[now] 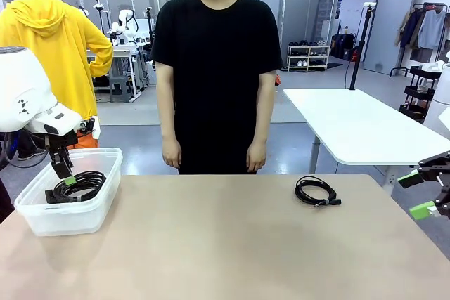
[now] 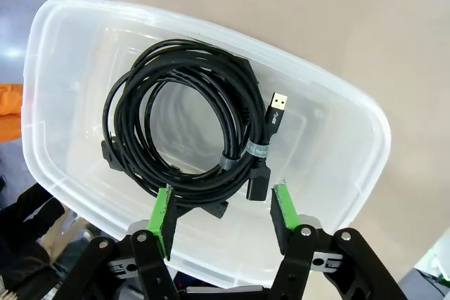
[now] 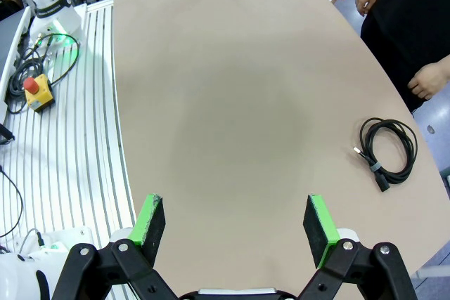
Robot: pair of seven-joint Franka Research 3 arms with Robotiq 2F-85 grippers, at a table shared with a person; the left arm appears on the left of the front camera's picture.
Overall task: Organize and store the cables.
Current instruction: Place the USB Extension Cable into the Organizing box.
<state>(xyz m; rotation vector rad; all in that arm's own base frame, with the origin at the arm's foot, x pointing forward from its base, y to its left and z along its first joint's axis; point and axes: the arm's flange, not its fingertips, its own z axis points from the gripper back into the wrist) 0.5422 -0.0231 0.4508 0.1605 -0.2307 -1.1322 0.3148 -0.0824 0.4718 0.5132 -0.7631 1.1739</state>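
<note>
Coiled black cables lie in a clear plastic bin at the table's left; one coil is bound by a grey tie and shows a USB plug. My left gripper hangs over the coil's near edge with its jaws apart, gripping nothing. From the front, that gripper points down from above the bin, clear of the cables. Another coiled cable lies on the table in front of the person. My right gripper stands open at the table's right edge, well away from that cable.
The person stands at the far side, hands down at the sides. In the right wrist view my open right gripper is over bare table. A red emergency button and wires lie beside the table's edge.
</note>
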